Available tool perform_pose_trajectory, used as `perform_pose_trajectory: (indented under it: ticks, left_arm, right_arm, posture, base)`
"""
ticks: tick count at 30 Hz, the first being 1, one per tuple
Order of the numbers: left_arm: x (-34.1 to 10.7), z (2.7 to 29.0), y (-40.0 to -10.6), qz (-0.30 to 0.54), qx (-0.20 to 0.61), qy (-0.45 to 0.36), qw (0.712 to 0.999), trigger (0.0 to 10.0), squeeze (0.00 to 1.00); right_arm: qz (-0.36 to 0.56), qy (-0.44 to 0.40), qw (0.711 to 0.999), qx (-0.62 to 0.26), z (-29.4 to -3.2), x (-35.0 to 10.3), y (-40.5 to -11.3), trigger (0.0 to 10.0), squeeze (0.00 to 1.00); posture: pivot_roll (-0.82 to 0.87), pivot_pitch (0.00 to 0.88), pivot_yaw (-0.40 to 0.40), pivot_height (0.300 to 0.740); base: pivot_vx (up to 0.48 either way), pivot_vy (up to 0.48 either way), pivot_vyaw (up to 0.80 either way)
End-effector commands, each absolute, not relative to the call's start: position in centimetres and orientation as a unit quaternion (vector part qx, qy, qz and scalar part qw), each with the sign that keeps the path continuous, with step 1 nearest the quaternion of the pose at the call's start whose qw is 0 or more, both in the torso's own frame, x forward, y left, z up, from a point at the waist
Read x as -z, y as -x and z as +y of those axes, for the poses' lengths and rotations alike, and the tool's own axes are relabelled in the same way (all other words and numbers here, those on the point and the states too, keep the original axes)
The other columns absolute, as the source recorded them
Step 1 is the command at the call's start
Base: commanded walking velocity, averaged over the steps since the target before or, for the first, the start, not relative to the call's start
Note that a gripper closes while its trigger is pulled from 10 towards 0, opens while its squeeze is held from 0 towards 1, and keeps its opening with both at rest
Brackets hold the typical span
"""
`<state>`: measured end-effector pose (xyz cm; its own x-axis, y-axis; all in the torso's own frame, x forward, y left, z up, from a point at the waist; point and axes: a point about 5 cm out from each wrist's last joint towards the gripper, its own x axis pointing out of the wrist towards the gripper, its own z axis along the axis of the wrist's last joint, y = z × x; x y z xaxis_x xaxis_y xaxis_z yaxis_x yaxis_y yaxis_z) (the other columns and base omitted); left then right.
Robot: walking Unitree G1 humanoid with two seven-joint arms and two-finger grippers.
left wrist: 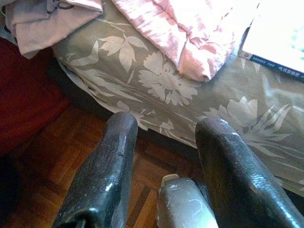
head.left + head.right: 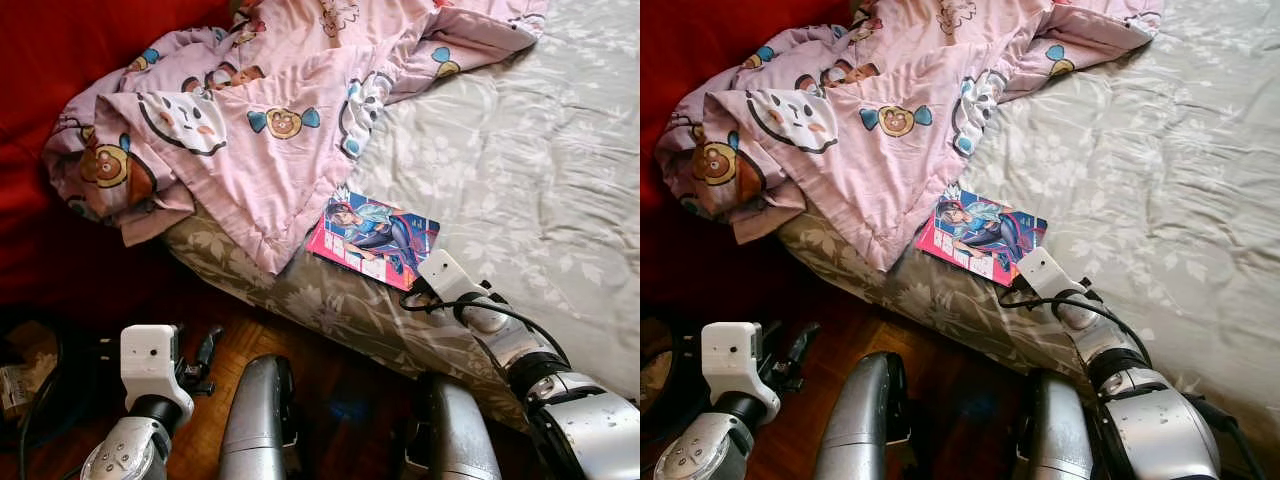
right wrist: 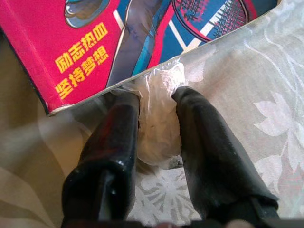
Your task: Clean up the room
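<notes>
Where book (image 2: 373, 237) abuts blanket (image 2: 270, 130)

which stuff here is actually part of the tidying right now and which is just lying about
In the job:
- crumpled white wad, between the right gripper fingers, beside the book's edge
- right gripper, down on the bed

Lying about:
- pink-covered book, flat on the bed near its edge
- pink cartoon blanket, bunched and hanging over the bed corner
- left gripper, open, high over the wooden floor

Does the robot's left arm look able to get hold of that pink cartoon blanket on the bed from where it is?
Probably yes. The left gripper hangs open over the wooden floor beside the bed, and the pink blanket drapes to the mattress edge ahead of and below it with nothing between. It would need to reach forward and lower.
</notes>
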<state>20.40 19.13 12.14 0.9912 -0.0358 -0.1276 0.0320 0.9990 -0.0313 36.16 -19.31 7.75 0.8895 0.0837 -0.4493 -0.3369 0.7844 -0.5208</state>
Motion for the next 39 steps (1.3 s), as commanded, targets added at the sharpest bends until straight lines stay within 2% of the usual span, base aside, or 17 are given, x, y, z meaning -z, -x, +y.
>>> perform_pose_trajectory:
  ticks: [1,10,14,23,27,29,35,36,37,38,39]
  left_arm:
    - [-11.1,19.6,-20.1,0.085,0.001,0.011,0.996,10.0,0.0]
    - [-10.7,19.3,-20.9,0.083,0.003,0.013,0.996,10.0,0.0]
    - [-10.6,19.3,-21.8,0.075,0.004,0.013,0.997,10.0,0.0]
    - [-10.2,19.1,-22.7,0.073,0.011,0.011,0.997,10.0,0.0]
    - [-10.1,19.4,-23.4,0.066,0.008,0.008,0.998,10.0,0.0]
    - [-10.1,19.5,-24.1,0.059,0.001,0.009,0.998,10.0,0.0]
    - [-10.1,19.2,-25.6,0.045,0.003,0.016,0.999,10.0,0.0]
    - [-10.0,19.1,-25.8,0.045,0.004,0.018,0.999,10.0,0.0]
    - [-9.8,19.1,-26.0,0.044,0.005,0.019,0.999,10.0,0.0]
    - [-9.7,19.1,-26.1,0.043,0.004,0.021,0.999,10.0,0.0]
    - [-9.5,19.1,-26.3,0.043,0.002,0.023,0.999,10.0,0.0]
  right_arm:
    - [0.223,0.31,0.918,-0.108,-20.2,-6.7,-35.3,0.0,0.0]
    - [0.237,0.308,0.917,-0.085,-22.1,-6.0,-34.5,0.0,0.0]
    - [0.231,0.272,0.933,-0.054,-22.8,-6.1,-34.3,0.0,0.0]
    - [0.216,0.236,0.946,-0.055,-22.3,-6.0,-34.3,0.0,0.0]
    - [0.189,0.172,0.967,-0.021,-22.6,-6.7,-34.6,0.0,0.0]
    - [0.17,0.114,0.979,0.008,-23.2,-6.6,-34.2,0.0,0.0]
    - [0.114,0.002,0.992,0.06,-23.9,-5.6,-32.4,0.0,0.0]
    - [0.1,-0.026,0.992,0.074,-23.7,-5.2,-31.8,0.9,0.0]
    - [0.088,-0.048,0.991,0.085,-23.5,-4.9,-31.2,2.7,0.0]
    - [0.078,-0.062,0.991,0.092,-23.2,-4.5,-30.4,8.4,0.0]
    - [0.073,-0.068,0.991,0.093,-22.9,-4.2,-29.9,10.0,0.0]
  posture:
    - [0.18,0.298,0.054,0.6]
    - [0.16,0.269,0.056,0.6]
    - [0.16,0.237,0.053,0.6]
    - [0.14,0.215,0.064,0.6]
    - [0.13,0.203,0.053,0.6]
    - [0.11,0.189,0.048,0.6]
    - [0.07,0.137,0.039,0.6]
    - [0.06,0.108,0.035,0.6]
    - [0.04,0.092,0.032,0.6]
    - [0.04,0.088,0.031,0.6]
    - [0.03,0.077,0.031,0.6]
  base:
    - [0.0,0.0,0.0]
    - [0.0,0.0,0.0]
    - [0.0,0.0,0.0]
    - [0.0,0.0,0.0]
    - [0.0,0.0,0.0]
    - [0.0,0.0,0.0]
    - [0.0,0.0,0.0]
    - [0.0,0.0,0.0]
    - [0.0,0.0,0.0]
    - [0.0,0.0,0.0]
    - [0.0,0.0,0.0]
